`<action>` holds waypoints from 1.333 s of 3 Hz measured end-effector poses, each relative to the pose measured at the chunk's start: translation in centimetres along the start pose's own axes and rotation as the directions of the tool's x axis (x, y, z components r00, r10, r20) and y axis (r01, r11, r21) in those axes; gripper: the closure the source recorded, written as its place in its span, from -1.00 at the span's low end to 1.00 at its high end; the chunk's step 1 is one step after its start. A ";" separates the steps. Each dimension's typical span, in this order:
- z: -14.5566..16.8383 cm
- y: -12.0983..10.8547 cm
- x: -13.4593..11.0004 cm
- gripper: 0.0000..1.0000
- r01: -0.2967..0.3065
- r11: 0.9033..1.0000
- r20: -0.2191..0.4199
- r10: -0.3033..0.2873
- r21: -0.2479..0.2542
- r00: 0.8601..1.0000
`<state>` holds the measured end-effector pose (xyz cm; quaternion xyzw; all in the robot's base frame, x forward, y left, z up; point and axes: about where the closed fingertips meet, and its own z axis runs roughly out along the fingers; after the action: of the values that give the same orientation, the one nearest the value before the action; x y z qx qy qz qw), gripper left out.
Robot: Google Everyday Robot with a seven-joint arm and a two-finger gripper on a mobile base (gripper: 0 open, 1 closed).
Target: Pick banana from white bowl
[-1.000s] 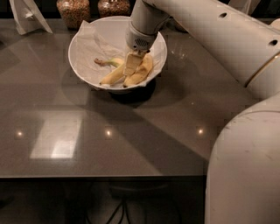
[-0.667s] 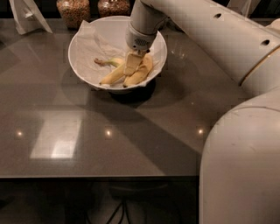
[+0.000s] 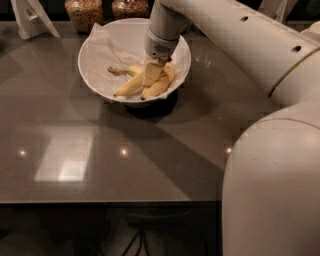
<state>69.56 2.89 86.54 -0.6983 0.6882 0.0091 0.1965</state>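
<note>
The white bowl, lined with crumpled white paper, stands on a dark base at the far middle of the grey table. Three yellow bananas lie in its near half. The banana, long and slim, lies at the front left. A plumper curved banana lies to its right, and a shorter one with a brown stem lies behind. My gripper reaches down from the upper right into the bowl. It sits between the slim and the plump banana, touching or just above them.
Two glass jars of brown contents and a white stand sit behind the bowl at the table's far edge. My arm spans the upper right. My body fills the lower right. The table's front edge is near.
The gripper has stayed low in the bowl over the bananas, perhaps slightly lower. My body in the lower right has shifted a little left. The bananas have not moved.
</note>
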 end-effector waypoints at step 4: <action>-6.5 0.7 -2.2 1.00 0.006 0.996 0.124 -0.017 0.083 0.992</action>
<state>67.10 3.10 93.00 -0.6916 0.6704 0.0229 0.2679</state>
